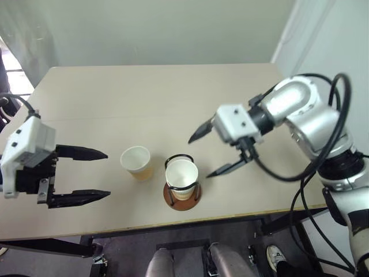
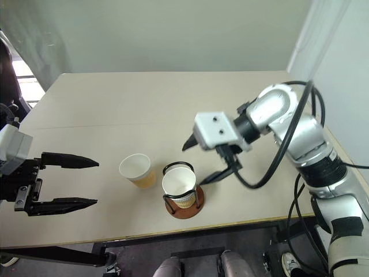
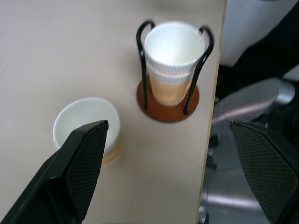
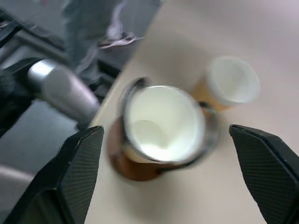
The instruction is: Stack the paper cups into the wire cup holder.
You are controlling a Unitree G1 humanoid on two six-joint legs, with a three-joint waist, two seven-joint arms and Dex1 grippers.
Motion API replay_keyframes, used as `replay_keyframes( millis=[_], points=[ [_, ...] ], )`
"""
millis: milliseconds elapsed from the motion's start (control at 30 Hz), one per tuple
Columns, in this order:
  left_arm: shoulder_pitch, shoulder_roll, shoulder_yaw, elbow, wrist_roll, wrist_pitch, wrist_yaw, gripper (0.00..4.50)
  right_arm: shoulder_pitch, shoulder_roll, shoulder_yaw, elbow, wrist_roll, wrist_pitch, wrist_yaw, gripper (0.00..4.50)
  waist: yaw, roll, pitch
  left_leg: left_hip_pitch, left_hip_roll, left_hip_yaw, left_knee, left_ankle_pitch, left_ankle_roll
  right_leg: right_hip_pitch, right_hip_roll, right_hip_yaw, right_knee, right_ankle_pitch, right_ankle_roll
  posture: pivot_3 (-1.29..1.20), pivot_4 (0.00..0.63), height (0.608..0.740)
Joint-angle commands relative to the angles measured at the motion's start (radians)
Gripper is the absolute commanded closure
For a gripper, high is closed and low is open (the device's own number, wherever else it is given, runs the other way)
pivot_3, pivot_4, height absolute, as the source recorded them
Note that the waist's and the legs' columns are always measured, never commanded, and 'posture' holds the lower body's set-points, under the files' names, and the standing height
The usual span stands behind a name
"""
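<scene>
The wire cup holder (image 1: 182, 200) stands near the table's front edge, and a paper cup (image 1: 181, 175) sits upright inside its black loops. In the left wrist view a second rim shows under the top cup (image 3: 172, 46), so two cups are nested there. Another paper cup (image 1: 136, 161) stands upright on the table just left of the holder. My right gripper (image 1: 199, 157) hovers just right of and above the holder, open and holding nothing. My left gripper (image 1: 108, 174) is open too, left of the loose cup with its fingers pointing at it.
The beige table (image 1: 173, 98) stretches back to a pale wall. Its front edge (image 1: 173, 222) runs close in front of the holder's base, with dark floor below.
</scene>
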Motion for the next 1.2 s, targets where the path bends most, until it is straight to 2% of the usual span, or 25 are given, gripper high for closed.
replay_keyframes(
  millis=[33, 133, 200, 367, 533, 800, 1200],
  points=[
    [-0.057, 0.060, -0.137, 0.061, 0.108, -0.122, 0.007, 0.00, -0.049, -0.065, -0.239, 0.054, 0.223, 0.054, 0.085, 0.05, 0.011, 0.000, 0.000, -0.001, 0.000, 0.000, 0.000, 0.000, 0.000, -0.001, 0.000, 0.000, 0.000, 0.000, 0.000, 0.00, 0.150, 0.740],
    [-0.120, 0.078, -0.251, 0.105, 0.160, -0.193, 0.005, 0.00, -0.018, -0.126, -0.332, 0.043, 0.352, 0.124, 0.092, 0.05, 0.018, -0.001, -0.001, -0.001, -0.001, 0.001, -0.001, 0.000, 0.000, 0.000, 0.000, 0.000, -0.001, -0.002, -0.002, 0.00, 0.150, 0.740],
    [-0.200, 0.073, -0.346, 0.144, 0.199, -0.243, 0.018, 0.00, 0.074, -0.206, -0.373, -0.010, 0.394, 0.120, 0.092, 0.05, 0.022, -0.003, -0.002, 0.000, -0.001, 0.002, 0.000, 0.000, 0.000, 0.000, 0.000, 0.000, -0.001, -0.003, -0.002, 0.00, 0.150, 0.740],
    [-0.358, 0.035, -0.500, 0.183, 0.218, -0.279, -0.008, 0.00, 0.246, -0.311, -0.438, -0.101, 0.352, 0.133, 0.010, 0.05, 0.025, -0.002, -0.001, 0.000, -0.001, 0.011, 0.001, 0.001, -0.004, 0.001, 0.000, -0.003, 0.000, -0.005, -0.002, 0.00, 0.150, 0.740],
    [-0.483, 0.005, -0.623, 0.238, 0.267, -0.314, -0.045, 0.00, 0.343, -0.381, -0.538, -0.026, 0.269, 0.094, -0.111, 0.05, 0.020, -0.002, -0.001, 0.000, -0.001, 0.014, 0.001, -0.001, -0.001, 0.001, 0.000, 0.001, -0.001, -0.002, 0.004, 0.00, 0.150, 0.740],
    [-0.581, -0.045, -0.733, 0.322, 0.354, -0.391, -0.090, 0.00, 0.488, -0.438, -0.741, -0.039, 0.331, 0.117, -0.162, 0.05, 0.019, -0.002, -0.001, 0.001, -0.004, 0.017, 0.002, -0.001, 0.004, 0.001, 0.000, 0.018, -0.002, 0.001, 0.017, 0.00, 0.150, 0.740],
    [-0.625, -0.100, -0.805, 0.352, 0.423, -0.444, -0.118, 0.00, 0.546, -0.444, -0.785, -0.117, 0.420, 0.164, -0.225, 0.05, 0.018, -0.002, -0.001, 0.000, -0.007, 0.019, 0.006, -0.002, 0.006, 0.002, -0.002, 0.021, -0.003, 0.001, 0.024, 0.00, 0.150, 0.740]
  ],
)
